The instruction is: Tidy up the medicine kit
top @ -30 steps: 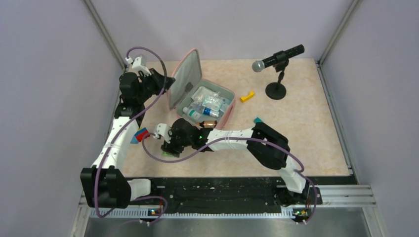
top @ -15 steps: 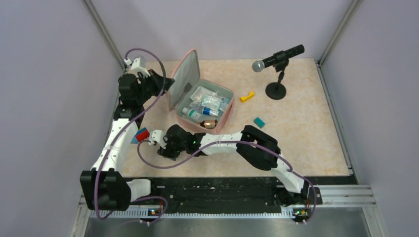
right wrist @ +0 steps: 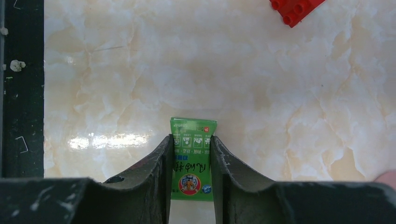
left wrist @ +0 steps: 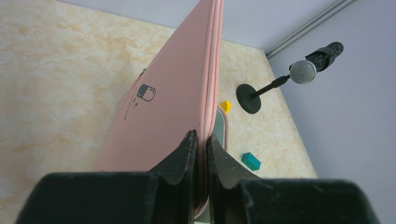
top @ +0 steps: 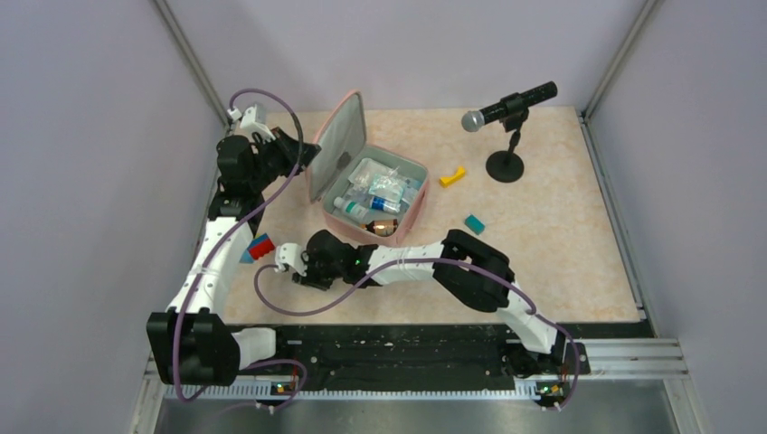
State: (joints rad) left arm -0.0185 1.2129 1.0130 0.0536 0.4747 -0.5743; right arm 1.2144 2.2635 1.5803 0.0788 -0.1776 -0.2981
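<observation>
Since a second ago my right arm came down a little, uncovering the rest of the teal block (top: 475, 222), and its jaws narrowed. It lay stretched low, elbow bent back, wrist just beside the red block (top: 261, 245). Right gripper (right wrist: 191, 142) pointed down, fingers pressed on both long edges of the green sachet (right wrist: 192, 163), which lay flat on the table: closed on it. My left arm reached up the left side. Left gripper (left wrist: 201, 140) was pinched on the lid edge of the medicine kit (top: 337, 154), lid upright. The kit sat open at back centre-left, packets and bottles inside.

Hard to see: from the top view my right wrist hid the sachet and fingertips. The lid blocked the kit's inside from the left wrist. Sachet print was too small to read. The red block was cut off at the frame edge.
</observation>
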